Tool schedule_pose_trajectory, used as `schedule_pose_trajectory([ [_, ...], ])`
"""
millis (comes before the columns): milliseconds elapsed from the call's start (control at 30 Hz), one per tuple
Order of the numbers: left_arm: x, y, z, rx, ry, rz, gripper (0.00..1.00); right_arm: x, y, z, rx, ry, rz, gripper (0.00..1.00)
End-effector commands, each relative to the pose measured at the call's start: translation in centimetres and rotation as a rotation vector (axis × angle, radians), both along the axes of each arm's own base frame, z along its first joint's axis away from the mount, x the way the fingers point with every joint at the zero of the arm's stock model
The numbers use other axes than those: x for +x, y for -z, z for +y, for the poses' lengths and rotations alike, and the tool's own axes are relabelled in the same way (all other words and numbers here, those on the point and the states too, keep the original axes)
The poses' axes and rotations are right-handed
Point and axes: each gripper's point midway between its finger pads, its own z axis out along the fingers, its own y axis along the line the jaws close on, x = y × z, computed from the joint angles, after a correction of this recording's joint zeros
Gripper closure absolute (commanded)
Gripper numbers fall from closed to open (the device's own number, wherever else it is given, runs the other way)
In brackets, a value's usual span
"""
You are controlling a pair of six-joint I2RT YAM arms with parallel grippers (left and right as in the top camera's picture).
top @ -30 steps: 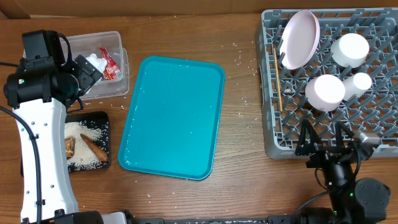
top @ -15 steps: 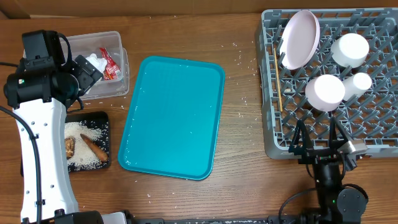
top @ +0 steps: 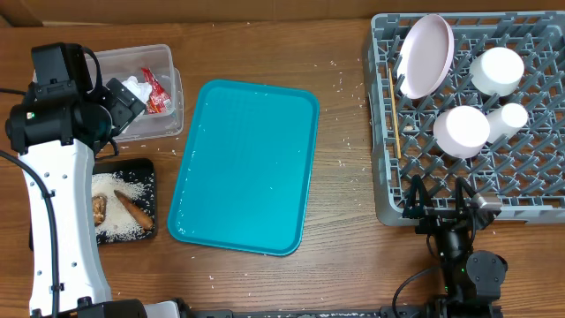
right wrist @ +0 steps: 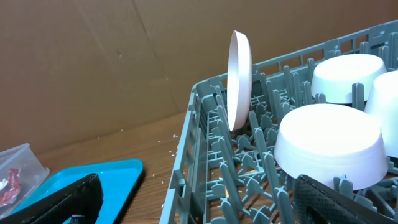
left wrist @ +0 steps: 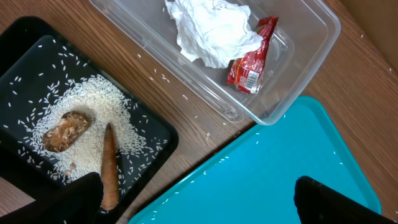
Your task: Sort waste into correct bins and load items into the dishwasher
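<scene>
Task nearly complete: napkin and wrapper in the clear tub (upper left), scraps and rice in the black tray below it, dishes and stick in the rack (right); left end effector and right end effector released, empty; stray specks, possibly rice, dot the worktop.

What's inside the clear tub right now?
The tub holds a crumpled white napkin and a red wrapper touching it. Anything under the napkin is covered, so I cannot tell whether more wrappers lie there.
</scene>
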Motion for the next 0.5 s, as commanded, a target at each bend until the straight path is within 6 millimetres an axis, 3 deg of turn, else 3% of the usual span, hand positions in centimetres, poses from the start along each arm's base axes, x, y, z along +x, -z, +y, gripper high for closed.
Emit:
schedule_pose_trajectory([
  [0, 0.04, -0.09, -0.05, -0.004, -0.010, -0.005, 0.00, 0.00, 0.13, 0.26, -0.001, -0.008, -0.006, 0.00],
  [467, 0.04, -0.09, -0.05, -0.004, -0.010, -0.005, 0.00, -0.02, 0.13, 0.66, -0.001, -0.024, -0.006, 0.00],
])
